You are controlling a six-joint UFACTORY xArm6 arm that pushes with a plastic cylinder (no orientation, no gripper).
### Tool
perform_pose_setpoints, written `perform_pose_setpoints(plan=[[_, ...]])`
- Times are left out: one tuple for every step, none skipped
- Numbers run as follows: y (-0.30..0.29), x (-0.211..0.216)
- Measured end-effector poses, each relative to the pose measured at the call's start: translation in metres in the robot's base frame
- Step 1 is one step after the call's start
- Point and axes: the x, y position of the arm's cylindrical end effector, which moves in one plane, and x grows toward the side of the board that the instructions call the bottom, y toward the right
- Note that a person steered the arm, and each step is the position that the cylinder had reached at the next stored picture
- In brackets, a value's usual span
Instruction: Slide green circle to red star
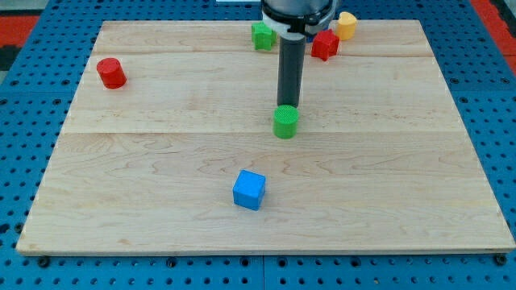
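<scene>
A: Where do we stand on our wooden board (161, 201)?

B: Our green circle (285, 122) sits near centre, well apart from the red star (325, 45) at one o'clock. The slide is barely begun.

A: And our tip (289, 105)?

B: Touching the circle at twelve o'clock. We carry no hand, so nothing spreads or pinches.

1. The scene is viewed by one camera, set high and tilted down from the view's bottom side.
2. The whole bench (161, 201) is taken in at middling range, its far edge narrowed by perspective.
3. The arm is cut off at the view's top.
4. No second view is given.
</scene>
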Motion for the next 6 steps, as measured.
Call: perform_pose_setpoints(plan=[[-0.042, 0.011], [-0.03, 0.065], [0.0, 0.054], [0.041, 0.013], [0.056, -0.024], [0.028, -0.075]])
